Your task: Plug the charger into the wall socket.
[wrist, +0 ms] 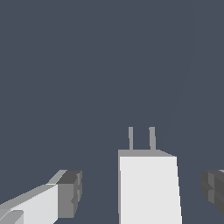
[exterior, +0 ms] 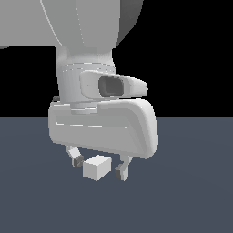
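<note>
Low in the middle of the exterior view, the gripper (exterior: 99, 168) is hanging just above the dark blue-grey counter (exterior: 191, 191) with its two fingers standing apart; the charger (exterior: 96, 167), a small plain white block, is sitting between them on the counter, a corner turned toward the camera; gaps are showing on both sides of it, so neither dark pad (exterior: 77, 161) is pressing on it, and I cannot tell whether the nearer finger is brushing its edge. Filling the upper half of that frame, the arm's pale wrist housing (exterior: 104, 127) is looming over the block, with a dark oval opening on its side facing the exterior view's right.

Seen from the wrist view, the charger (wrist: 148, 188) is standing tall at the lower centre of the frame, with two thin grey prongs (wrist: 141, 138) rising from its far face and pointing away over the bare counter (wrist: 109, 65); one finger (wrist: 52, 199) is showing at the lower left corner and the other pad (wrist: 213, 188) at the lower right edge, both clear of the block's sides, the right one sitting a little closer to it.
</note>
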`<state>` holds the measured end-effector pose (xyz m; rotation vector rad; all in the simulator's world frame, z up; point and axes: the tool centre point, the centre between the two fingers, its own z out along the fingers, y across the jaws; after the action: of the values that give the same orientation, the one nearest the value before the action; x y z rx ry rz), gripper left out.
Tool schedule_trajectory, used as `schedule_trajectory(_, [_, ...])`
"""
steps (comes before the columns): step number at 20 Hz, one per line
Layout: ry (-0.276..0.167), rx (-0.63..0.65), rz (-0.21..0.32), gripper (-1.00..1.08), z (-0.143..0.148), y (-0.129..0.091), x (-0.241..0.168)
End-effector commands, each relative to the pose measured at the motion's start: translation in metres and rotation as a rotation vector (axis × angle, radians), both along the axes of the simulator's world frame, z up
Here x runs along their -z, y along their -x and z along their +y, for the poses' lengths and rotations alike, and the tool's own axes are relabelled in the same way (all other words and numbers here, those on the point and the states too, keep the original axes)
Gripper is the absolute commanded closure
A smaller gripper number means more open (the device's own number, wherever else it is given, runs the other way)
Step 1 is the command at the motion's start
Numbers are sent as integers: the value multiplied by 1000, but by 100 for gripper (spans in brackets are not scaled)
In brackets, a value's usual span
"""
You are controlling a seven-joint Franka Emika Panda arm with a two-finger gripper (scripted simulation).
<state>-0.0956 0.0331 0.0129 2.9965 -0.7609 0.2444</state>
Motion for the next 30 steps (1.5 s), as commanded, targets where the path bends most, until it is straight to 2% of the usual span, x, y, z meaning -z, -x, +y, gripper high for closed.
schedule_trajectory(1, [0, 0, -1, 108, 0, 0, 1])
schedule_trajectory(17, [0, -23, -2, 108, -2, -2, -2])
schedule_trajectory(30, [3, -224, -4, 108, -21, -12, -26])
